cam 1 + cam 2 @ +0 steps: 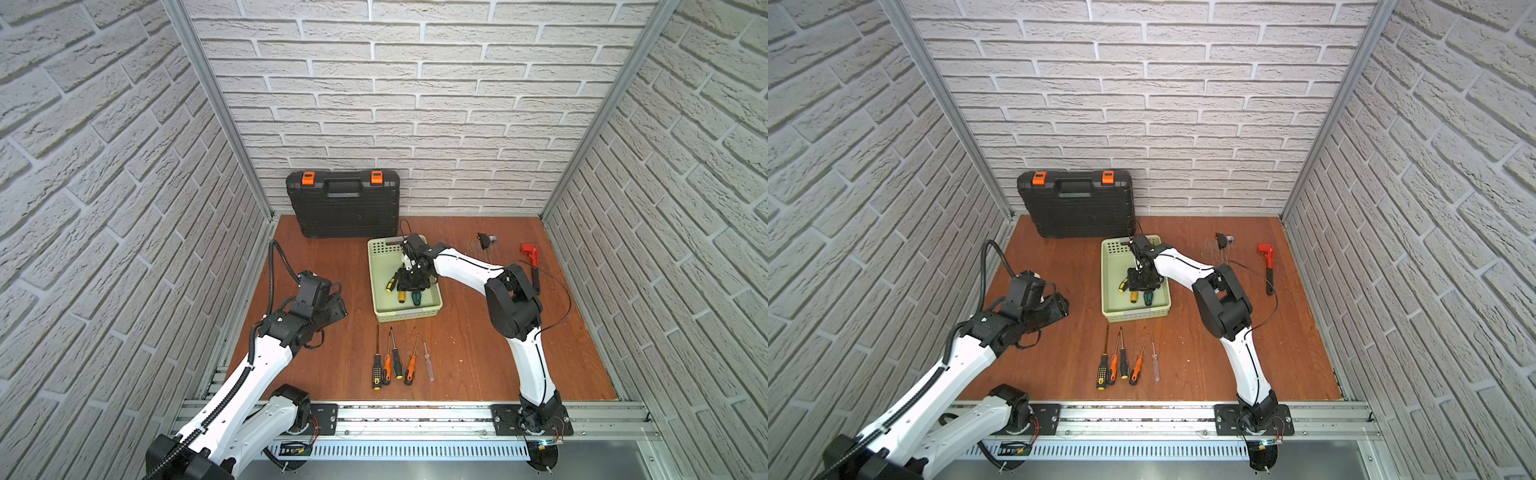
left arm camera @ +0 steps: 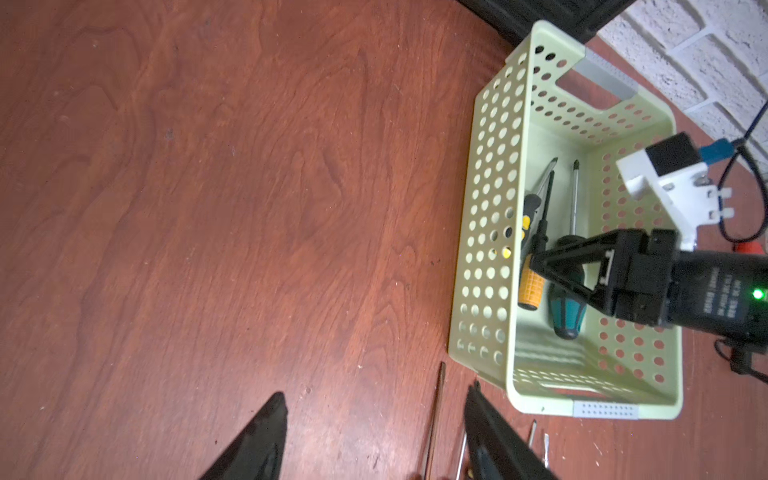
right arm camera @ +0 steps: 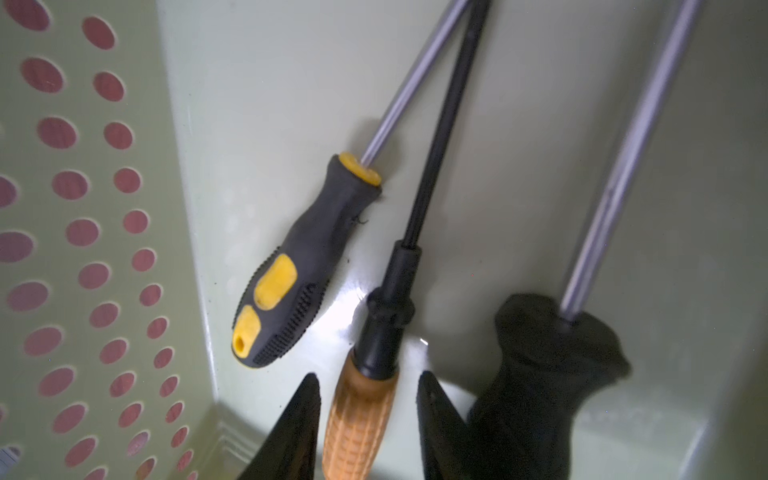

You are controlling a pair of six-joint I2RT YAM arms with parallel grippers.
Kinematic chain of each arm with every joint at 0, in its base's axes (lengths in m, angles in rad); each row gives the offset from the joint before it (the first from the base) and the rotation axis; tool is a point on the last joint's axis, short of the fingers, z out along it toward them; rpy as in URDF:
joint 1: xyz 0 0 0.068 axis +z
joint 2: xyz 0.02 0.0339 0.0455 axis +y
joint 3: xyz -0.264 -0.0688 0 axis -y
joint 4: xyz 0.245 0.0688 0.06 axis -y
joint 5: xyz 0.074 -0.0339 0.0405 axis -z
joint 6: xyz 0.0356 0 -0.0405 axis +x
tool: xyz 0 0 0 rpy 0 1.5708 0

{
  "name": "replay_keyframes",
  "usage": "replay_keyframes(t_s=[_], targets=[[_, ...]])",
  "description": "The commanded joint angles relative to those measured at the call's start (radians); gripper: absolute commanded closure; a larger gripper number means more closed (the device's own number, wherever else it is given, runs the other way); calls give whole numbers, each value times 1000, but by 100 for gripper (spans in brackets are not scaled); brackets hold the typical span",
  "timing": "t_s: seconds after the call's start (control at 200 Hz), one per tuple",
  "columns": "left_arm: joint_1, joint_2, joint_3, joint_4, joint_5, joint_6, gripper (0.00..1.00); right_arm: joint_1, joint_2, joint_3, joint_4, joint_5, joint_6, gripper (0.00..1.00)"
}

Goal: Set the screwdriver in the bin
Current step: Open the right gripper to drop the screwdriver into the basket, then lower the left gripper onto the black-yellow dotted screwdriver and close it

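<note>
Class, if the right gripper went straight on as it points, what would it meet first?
Probably the orange-handled screwdriver lying between the fingers of the right gripper, then the bin floor; depth unclear.

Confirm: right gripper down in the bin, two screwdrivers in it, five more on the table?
Wrong count: the bin holds three screwdrivers, not two: a yellow-black one, an orange one and a teal one, per the left wrist view. The right gripper is down in it; five more lie on the table.

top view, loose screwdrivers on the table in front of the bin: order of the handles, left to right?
black-and-yellow screwdriver → orange-and-black screwdriver → black screwdriver with yellow end → orange screwdriver → clear-handled screwdriver
</note>
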Motion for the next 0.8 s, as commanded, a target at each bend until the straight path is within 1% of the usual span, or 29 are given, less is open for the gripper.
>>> replay_keyframes(t_s=[0.0, 0.135, 0.225, 0.235, 0.315, 0.385, 0.58, 0.705, 0.8], targets=[[-3, 14, 16, -47, 97, 12, 34, -2, -97, 29, 32, -20, -11, 59], [-24, 23, -8, -82, 186, 10, 38, 8, -163, 8, 65, -42, -10, 59], [-67, 21, -32, -93, 238, 6, 40, 15, -223, -24, 86, -44, -24, 59], [-74, 22, -34, -93, 241, 5, 40, 15, -248, -28, 88, -43, -25, 59], [-153, 29, -46, -115, 240, -13, 42, 19, -313, -66, 95, -40, -38, 59], [-245, 32, -66, -119, 220, -49, 44, 20, -366, -115, 111, -42, -46, 60], [-515, 48, -142, -53, 153, -212, 42, 33, -515, -276, 180, -27, -38, 62], [-638, 86, -168, 4, 105, -300, 42, 45, -582, -357, 216, -16, -36, 62], [-704, 113, -177, 46, 69, -359, 43, 46, -608, -403, 240, -14, -31, 62]])
